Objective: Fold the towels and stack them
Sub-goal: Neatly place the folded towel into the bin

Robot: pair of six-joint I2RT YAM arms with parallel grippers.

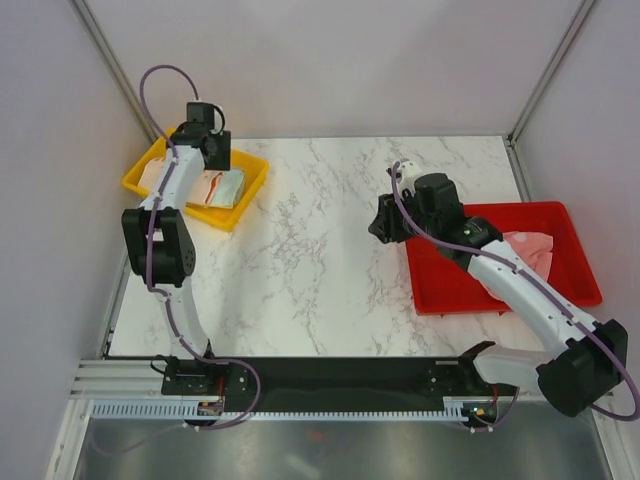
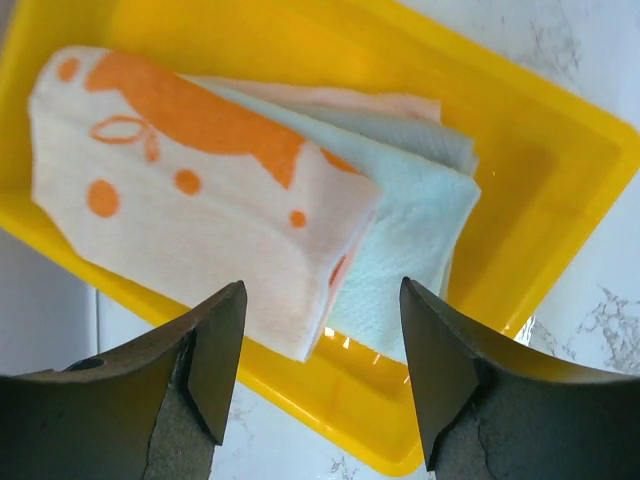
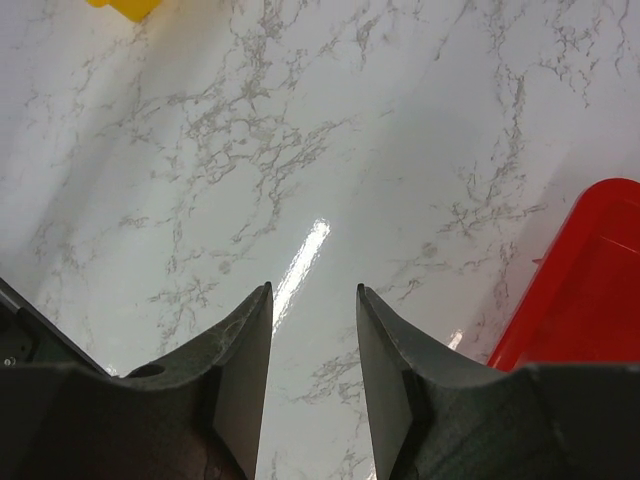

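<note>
**Left pincer** (image 2: pixel 320 290): spread, with nothing between its two dark fingers. It hangs above the yellow plastic tray (image 2: pixel 545 190), which sits at the far left corner of the white marble-patterned surface (image 1: pixel 320 250).

**Stack in the yellow plastic tray:** three folded cloths lie one on another, set diagonally across the tray floor.
- The folded cream towel with orange printed shapes (image 2: pixel 200 200) is uppermost.
- Beneath it lies the folded mint green towel (image 2: pixel 425 225). In the left wrist view, its edge projects to the right past the cream towel.
- Beneath that, only a narrow strip of the folded pale pink towel (image 2: pixel 370 100) shows, at the far side of the stack.

**Right pincer** (image 3: pixel 314 292): spread to a moderate gap and holding nothing. It hangs over bare marble, just beside the far left corner of the red plastic tray (image 1: pixel 450 290). The red plastic tray sits on the right side of the surface, well apart from the yellow plastic tray.

**Crumpled pink towel** (image 1: pixel 532 250): it lies unfolded in the right half of the red plastic tray. The right arm (image 1: pixel 520 290) crosses in front of it and hides part of it.
</note>
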